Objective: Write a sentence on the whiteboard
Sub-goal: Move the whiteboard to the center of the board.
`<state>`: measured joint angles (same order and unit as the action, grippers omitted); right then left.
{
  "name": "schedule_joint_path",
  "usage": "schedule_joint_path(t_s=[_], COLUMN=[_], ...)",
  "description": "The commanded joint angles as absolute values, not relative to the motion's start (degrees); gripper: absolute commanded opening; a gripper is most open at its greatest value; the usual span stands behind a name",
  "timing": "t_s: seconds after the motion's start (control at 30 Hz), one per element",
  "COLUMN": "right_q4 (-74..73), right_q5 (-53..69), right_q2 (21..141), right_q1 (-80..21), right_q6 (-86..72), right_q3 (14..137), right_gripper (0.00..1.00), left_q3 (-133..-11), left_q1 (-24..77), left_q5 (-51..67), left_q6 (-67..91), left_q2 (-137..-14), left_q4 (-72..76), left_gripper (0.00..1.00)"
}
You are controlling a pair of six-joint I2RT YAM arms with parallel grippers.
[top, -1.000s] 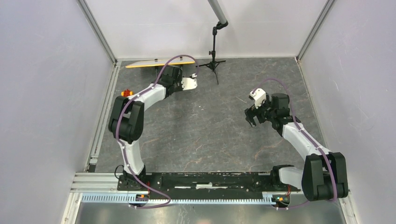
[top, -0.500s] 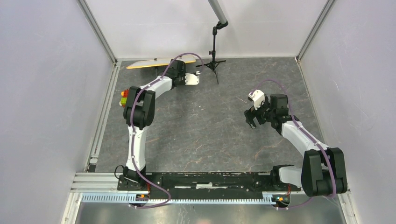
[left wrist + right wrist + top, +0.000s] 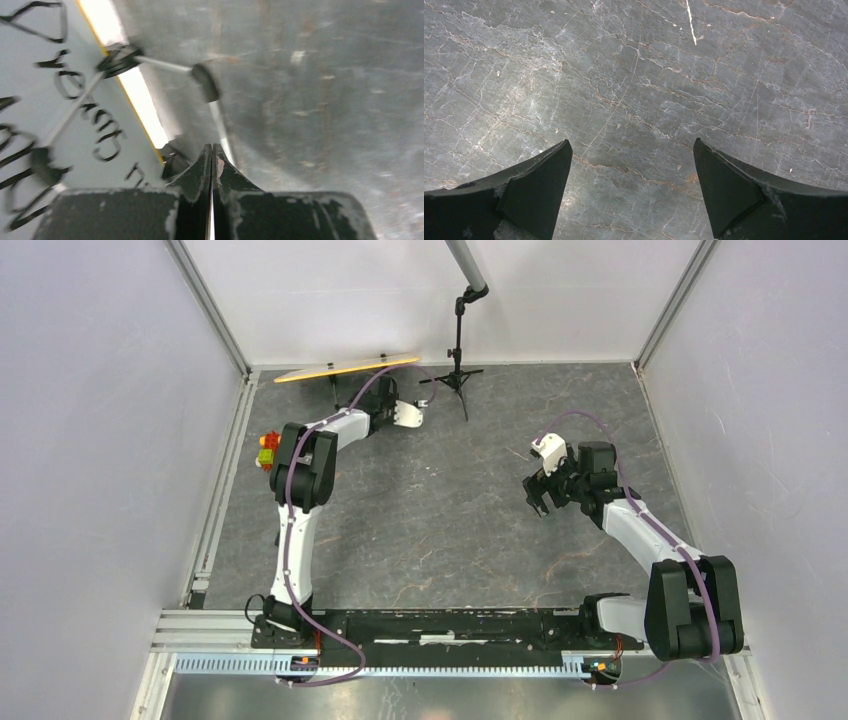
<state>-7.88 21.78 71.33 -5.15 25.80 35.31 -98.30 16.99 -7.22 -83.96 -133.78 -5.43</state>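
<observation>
Grey veined stone is all my right jaws look down on: they hang spread wide over the bare surface (image 3: 634, 75) at about 3 o'clock, holding nothing. Farther out, toward 11 o'clock, my left jaws are pressed together tip to tip, with nothing between them that I can make out. Just past those tips, at their 10 o'clock, sits a small black piece (image 3: 172, 164) that I take for a clip foot of the whiteboard (image 3: 345, 368). The board stands tilted up on its edge near the far wall, its yellow-orange rim toward me; whether it leans on anything I cannot tell. The sentence (image 3: 97, 125) is on its face in black script, so I judge the writing done and the job now to be setting the board to stand. To do that well I would push only on the rim or the foot, slowly, never brushing the inked face. I would also mind the tripod (image 3: 459, 350) at 12 o'clock, whose legs reach near my tips.
</observation>
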Motion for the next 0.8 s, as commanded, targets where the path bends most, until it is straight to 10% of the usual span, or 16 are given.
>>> schedule_joint_path(t_s=[0.0, 0.77], right_q4=[-7.2, -7.5], right_q5=[21.6, 21.6], right_q2=[71.8, 72.0], right_q1=[-5.0, -5.0], right_q6=[26.4, 26.6], right_q3=[36.4, 36.5], right_gripper=[0.97, 0.97], left_q3=[-91.6, -102.8], left_q1=[15.9, 14.4], left_q5=[-9.2, -10.4], left_q6=[-88.6, -90.6], left_q2=[-133.6, -139.9], left_q4=[-1.4, -1.5], left_gripper=[0.02, 0.02])
